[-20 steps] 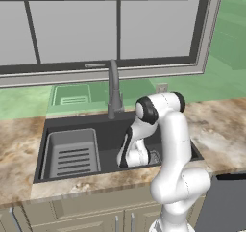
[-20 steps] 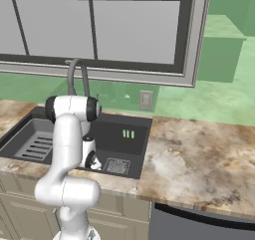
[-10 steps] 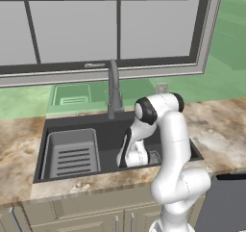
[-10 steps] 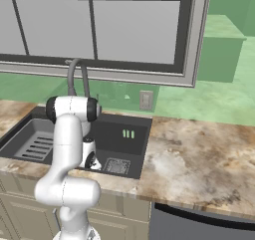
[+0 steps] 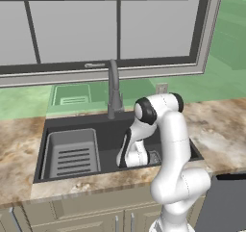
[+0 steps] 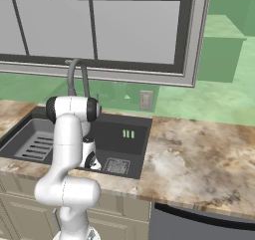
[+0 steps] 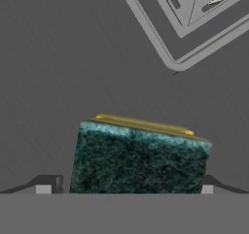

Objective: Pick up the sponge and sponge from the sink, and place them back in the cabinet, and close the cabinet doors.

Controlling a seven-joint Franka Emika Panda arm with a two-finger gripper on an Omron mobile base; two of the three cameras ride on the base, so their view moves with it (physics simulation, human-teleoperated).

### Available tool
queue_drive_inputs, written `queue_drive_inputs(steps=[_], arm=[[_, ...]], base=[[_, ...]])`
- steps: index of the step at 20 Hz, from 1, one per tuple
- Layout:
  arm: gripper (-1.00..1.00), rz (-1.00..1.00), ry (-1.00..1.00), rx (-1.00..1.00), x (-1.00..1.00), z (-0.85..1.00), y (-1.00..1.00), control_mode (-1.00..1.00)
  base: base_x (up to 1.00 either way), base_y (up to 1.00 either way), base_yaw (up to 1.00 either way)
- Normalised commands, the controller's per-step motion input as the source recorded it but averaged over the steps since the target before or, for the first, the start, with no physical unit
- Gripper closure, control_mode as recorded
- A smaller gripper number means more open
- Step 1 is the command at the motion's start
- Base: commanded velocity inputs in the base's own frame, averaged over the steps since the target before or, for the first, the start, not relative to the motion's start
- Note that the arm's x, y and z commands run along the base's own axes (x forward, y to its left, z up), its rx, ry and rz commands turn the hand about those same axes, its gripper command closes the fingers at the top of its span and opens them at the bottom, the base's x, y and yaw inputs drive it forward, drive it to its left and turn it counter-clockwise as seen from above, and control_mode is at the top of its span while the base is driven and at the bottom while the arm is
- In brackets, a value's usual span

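Sponge [image 7: 138,158], the dark-topped one, lies flat on the black sink [image 5: 72,122] floor near the square drain [image 7: 194,14]. The gripper [image 7: 125,188] is down in the basin with its jaws spread wide on either side of it, not squeezing it. Faucet [image 5: 114,89] stands behind the arm.

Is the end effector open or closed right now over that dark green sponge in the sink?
Open. In the hand view the two fingertips stand either side of the dark green sponge, which lies on the sink floor, not lifted.
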Motion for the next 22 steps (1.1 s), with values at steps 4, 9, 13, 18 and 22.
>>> queue_drive_inputs(steps=[4,9,13,18,22], arm=[[-1.00,0.00,0.00,0.00,0.00,-0.05,0.00,-1.00],[1.00,0.00,0.00,0.00,0.00,-0.02,0.00,-1.00],[1.00,0.00,0.00,0.00,0.00,0.00,0.00,-1.00],[1.00,0.00,0.00,0.00,0.00,0.00,0.00,-1.00],[1.00,0.00,0.00,0.00,0.00,0.00,0.00,-1.00]], base=[[0.00,0.00,0.00],[0.00,0.00,0.00],[0.00,0.00,0.00],[0.00,0.00,0.00],[0.00,0.00,0.00]])
